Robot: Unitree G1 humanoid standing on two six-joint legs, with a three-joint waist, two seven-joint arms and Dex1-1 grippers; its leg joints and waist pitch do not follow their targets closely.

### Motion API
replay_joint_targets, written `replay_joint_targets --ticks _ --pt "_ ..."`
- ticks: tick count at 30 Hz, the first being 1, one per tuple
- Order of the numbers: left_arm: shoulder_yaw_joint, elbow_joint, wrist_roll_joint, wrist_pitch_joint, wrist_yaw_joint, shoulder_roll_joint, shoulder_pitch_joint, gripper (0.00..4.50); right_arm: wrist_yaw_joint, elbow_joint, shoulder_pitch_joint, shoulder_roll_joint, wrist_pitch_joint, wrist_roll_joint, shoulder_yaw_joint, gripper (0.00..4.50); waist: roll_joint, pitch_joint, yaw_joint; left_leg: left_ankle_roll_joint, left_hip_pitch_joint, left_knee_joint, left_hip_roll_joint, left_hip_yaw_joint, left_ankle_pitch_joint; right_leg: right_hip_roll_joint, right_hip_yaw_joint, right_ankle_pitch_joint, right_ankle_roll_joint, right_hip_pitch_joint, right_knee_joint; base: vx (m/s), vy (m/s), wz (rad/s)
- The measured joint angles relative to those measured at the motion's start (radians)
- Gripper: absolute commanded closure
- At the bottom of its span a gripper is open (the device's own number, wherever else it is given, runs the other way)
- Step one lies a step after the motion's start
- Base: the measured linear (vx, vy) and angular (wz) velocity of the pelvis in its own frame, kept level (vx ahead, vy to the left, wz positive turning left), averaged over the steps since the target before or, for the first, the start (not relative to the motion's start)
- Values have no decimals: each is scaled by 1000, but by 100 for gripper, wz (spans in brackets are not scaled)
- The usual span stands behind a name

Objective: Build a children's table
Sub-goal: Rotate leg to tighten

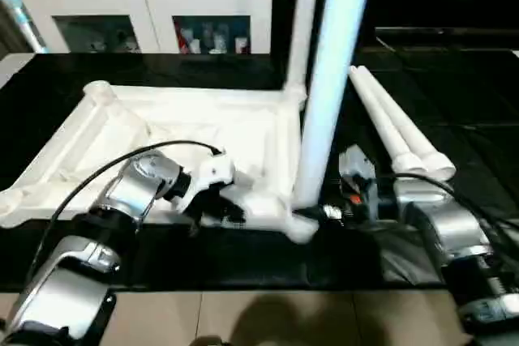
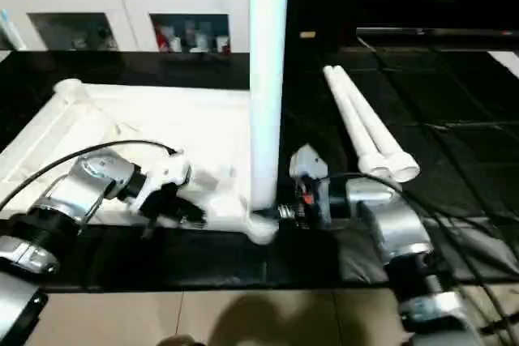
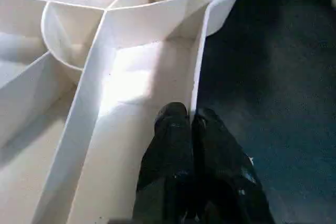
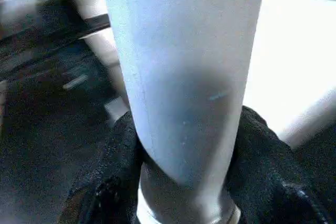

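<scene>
A leg [image 1: 328, 79] is held upright by the right gripper [image 4: 184, 145] at the near-right socket of the upturned top [image 1: 203, 131] w/ the left gripper [image 3: 191, 129] pinching the rim — seating/twisting home is judged next.

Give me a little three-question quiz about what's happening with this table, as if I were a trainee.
1. True or false: the right gripper is clamped round the upright leg.
2. How many spare legs lie on the dark worktop?
3. What does the left gripper pinch: A) a rib wall of the tabletop, B) a leg, C) nothing?

Key: 1 true; 2 two; 3 A.
</scene>
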Motion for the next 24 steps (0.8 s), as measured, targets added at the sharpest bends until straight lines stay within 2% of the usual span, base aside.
replay_joint_targets --ticks 4,7,11,13,14,15,17,20,24 --pt "52 7 -29 110 135 -75 -12 450 -195 93 -66 60 -1 -19 -52 250 -1 0 -31 0 -1 0 0 0 0 0 -1 1 -1 0 -5 0 0 0" --pt "91 7 -32 186 262 -113 -38 450 -398 220 -180 144 -2 -50 -82 251 -1 0 -54 0 -6 -1 1 0 0 0 -2 7 -4 -7 -4 0 0 0" --pt "108 -14 -31 226 330 -134 -46 450 -511 309 -262 183 -5 -70 -96 251 -1 0 -57 0 -8 -6 2 0 -1 1 -3 5 -8 -10 -3 0 0 0" --pt "106 -14 -25 227 332 -134 -45 450 -515 319 -266 186 -10 -74 -96 251 -1 0 -55 3 -10 -5 2 0 -2 1 -3 3 -9 -11 -3 0 0 0" --pt "102 -18 -19 227 330 -131 -45 450 -515 320 -266 188 -12 -77 -96 195 -3 1 -54 4 -11 -5 2 0 -2 1 -3 1 -9 -11 -3 0 0 0" --pt "98 -27 -15 226 330 -129 -43 450 -514 320 -266 190 -15 -78 -96 181 -4 0 -52 5 -12 -5 2 0 -3 1 -3 1 -9 -12 -3 0 0 0" --pt "89 -46 -2 224 333 -115 -36 450 -510 336 -269 205 -37 -78 -97 179 -3 1 -53 5 -13 -4 2 1 -3 1 -3 1 -9 -13 -1 0 0 0" --pt "80 -54 2 222 336 -103 -30 450 -502 358 -274 213 -54 -78 -97 134 -3 1 -52 4 -12 -1 3 1 -3 1 -3 1 -10 -14 2 0 0 0" --pt "53 -53 15 187 329 -83 -29 450 -462 347 -251 203 -78 -83 -90 103 -3 1 -48 -1 -11 0 3 0 -5 1 -3 2 -11 -13 3 0 0 0"
